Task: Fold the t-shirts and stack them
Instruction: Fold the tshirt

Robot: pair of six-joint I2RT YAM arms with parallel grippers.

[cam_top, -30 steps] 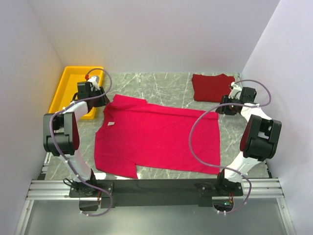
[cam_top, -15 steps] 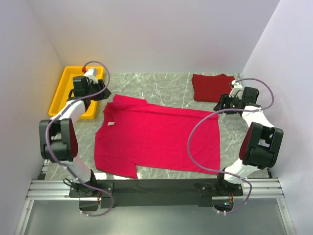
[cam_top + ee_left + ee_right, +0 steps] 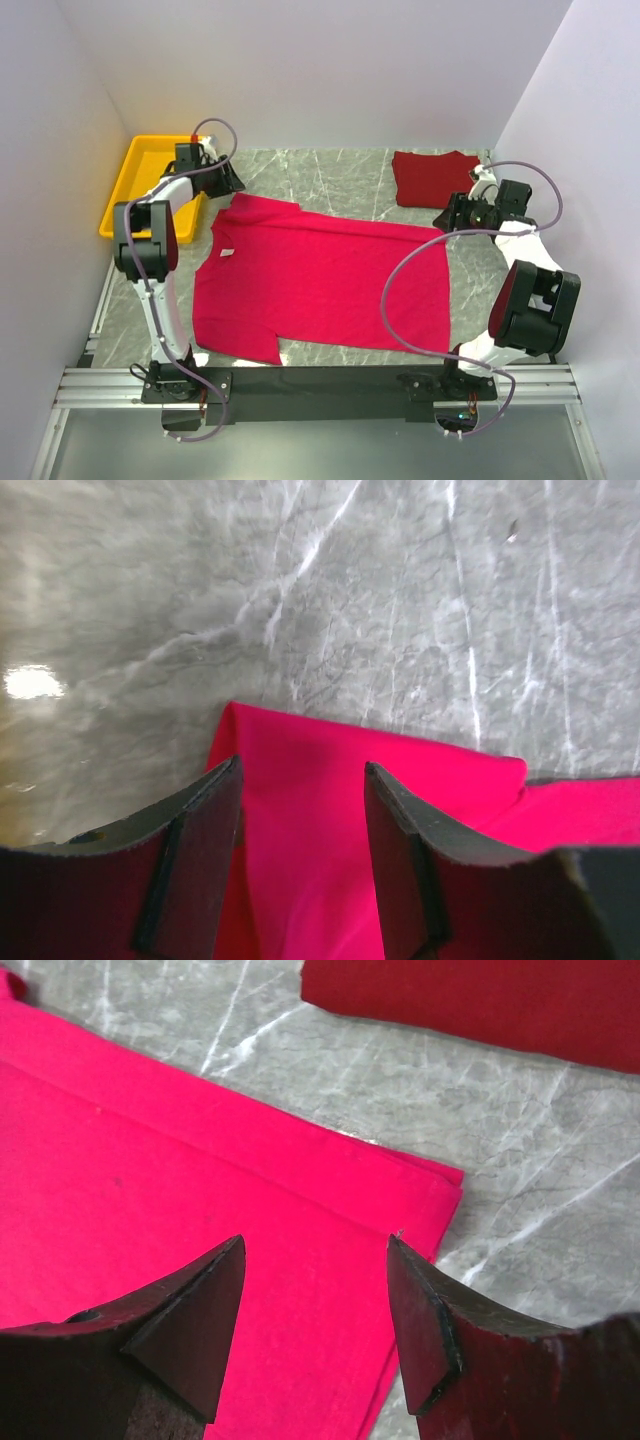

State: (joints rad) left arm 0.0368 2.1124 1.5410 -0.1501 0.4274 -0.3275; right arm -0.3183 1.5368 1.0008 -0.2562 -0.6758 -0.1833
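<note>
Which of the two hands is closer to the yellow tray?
Left. The left hand hovers right beside the tray; the right hand is far across, by the dark red shirt.

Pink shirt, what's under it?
The pink shirt lies spread flat on the gray marble table, which shows around it. Anything beneath the cloth is covered, so I cannot tell.

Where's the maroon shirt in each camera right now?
Top external: maroon shirt in the upper right of the picture.
Left wrist: not in it.
Right wrist: along the top edge, right of centre.
Shared landmark: the pink shirt, seen in all three views.
</note>
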